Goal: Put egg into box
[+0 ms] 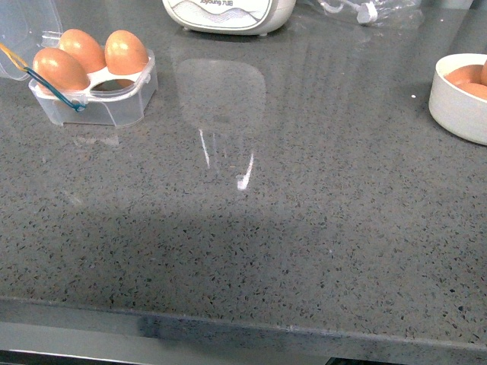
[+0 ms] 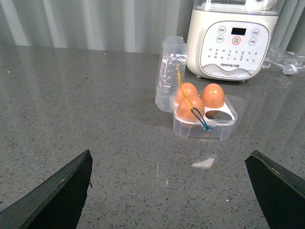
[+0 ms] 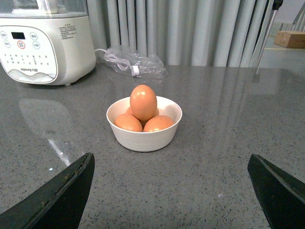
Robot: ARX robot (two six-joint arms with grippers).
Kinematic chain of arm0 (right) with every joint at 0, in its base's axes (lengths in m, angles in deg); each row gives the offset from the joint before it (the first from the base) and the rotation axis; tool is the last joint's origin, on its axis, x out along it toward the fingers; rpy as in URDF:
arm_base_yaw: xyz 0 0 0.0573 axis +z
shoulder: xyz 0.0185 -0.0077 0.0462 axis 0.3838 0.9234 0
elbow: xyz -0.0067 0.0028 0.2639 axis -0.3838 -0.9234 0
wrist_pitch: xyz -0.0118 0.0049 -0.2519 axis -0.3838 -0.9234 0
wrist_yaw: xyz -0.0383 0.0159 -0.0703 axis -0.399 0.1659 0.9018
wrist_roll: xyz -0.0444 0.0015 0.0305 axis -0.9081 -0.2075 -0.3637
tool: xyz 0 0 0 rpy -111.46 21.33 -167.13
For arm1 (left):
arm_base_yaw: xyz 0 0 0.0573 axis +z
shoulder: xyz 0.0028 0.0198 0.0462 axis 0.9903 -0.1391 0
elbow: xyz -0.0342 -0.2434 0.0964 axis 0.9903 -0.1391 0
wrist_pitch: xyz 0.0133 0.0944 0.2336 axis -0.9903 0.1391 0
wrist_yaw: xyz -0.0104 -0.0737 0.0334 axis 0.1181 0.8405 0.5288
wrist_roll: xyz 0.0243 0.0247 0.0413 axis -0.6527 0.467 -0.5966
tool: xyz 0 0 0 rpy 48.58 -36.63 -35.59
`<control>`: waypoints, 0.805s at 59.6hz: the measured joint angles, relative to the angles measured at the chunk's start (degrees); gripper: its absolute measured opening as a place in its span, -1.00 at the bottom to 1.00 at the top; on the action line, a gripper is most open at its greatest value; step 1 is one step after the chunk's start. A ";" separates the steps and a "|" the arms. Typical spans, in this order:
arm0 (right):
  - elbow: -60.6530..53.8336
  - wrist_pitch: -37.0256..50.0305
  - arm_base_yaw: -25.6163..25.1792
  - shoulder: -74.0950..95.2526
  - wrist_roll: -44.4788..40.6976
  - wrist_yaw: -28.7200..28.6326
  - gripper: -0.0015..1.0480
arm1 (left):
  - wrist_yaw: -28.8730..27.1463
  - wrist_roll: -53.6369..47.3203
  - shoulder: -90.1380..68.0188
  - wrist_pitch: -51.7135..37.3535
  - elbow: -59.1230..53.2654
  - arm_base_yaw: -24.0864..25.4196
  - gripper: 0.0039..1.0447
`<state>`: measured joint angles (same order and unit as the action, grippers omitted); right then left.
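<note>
The clear plastic box stands at the far left of the grey counter, lid hinged open, with three orange-brown eggs in its cups and one cup vacant. More eggs are piled in a round white bowl at the far right. My left gripper hangs open, short of the box, nothing between its fingers. My right gripper is open too, facing the bowl from a distance. Neither arm shows in the front view.
A white Joyoung appliance stands at the back between box and bowl. A clear bag with a cable lies beside it. The counter's front edge runs along the bottom of the front view.
</note>
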<state>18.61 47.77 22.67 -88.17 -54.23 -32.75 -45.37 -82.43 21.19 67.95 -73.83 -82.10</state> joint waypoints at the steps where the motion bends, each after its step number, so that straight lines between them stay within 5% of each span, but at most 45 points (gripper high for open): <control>1: 0.00 0.00 0.00 0.00 0.00 0.00 0.86 | 0.00 0.00 0.00 0.00 0.00 0.00 0.87; 48: 0.00 0.00 0.00 0.00 0.00 -0.02 0.86 | 0.00 0.00 0.00 0.00 0.00 0.00 0.87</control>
<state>18.61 47.77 22.67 -88.17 -54.23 -32.77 -45.37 -82.43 21.19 67.95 -73.83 -82.10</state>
